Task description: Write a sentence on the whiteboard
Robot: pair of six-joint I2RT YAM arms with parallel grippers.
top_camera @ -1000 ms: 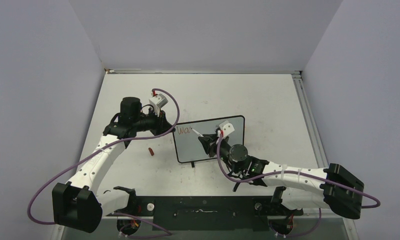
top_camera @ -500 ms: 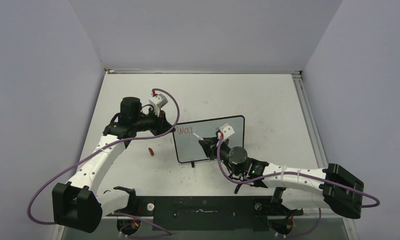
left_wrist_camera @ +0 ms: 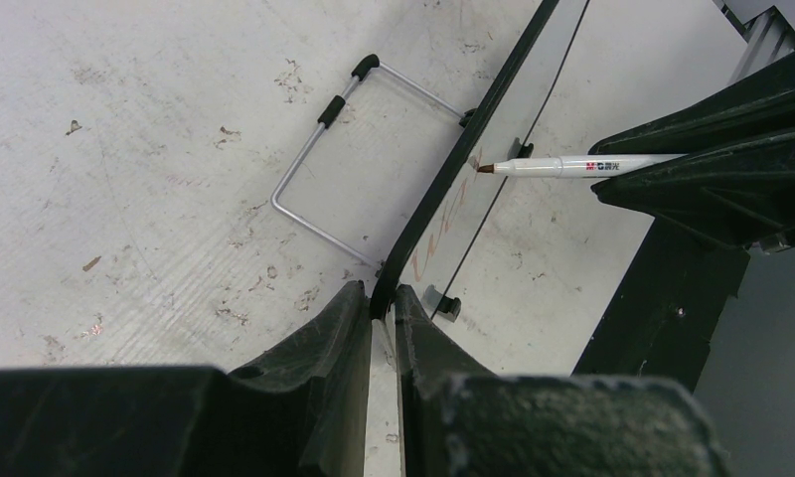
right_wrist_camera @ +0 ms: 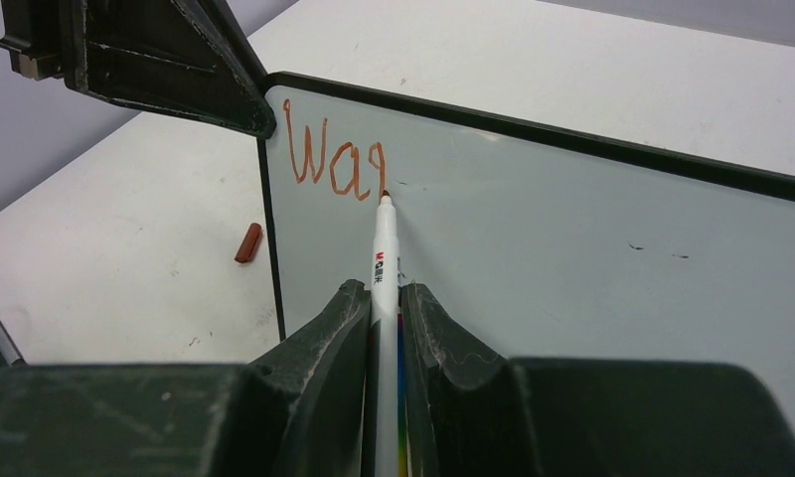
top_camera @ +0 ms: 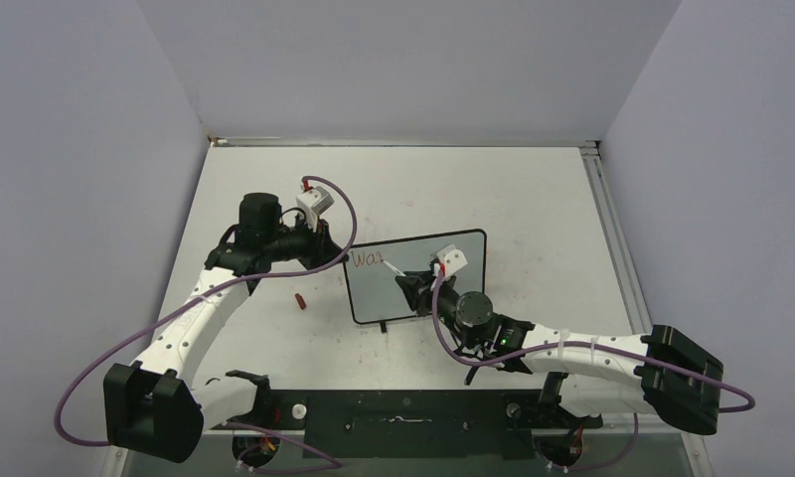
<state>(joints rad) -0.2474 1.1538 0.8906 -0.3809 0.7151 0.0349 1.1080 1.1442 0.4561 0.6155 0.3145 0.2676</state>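
Whiteboard: the whiteboard stands mid-table, tilted, between the two arms.
Left gripper: the left gripper has its fingers narrow, pinching the board's black frame at its left edge.
Right gripper: the right gripper is clamped on a white marker, tip touching the board.
Right wrist only: the sentence reads "Wa" plus an unfinished letter; a red cap lies left of the board.
Left wrist only: a wire stand behind the board.
Hard to make out: the letters are tiny from above; the board's right end is cut off in the right wrist view.
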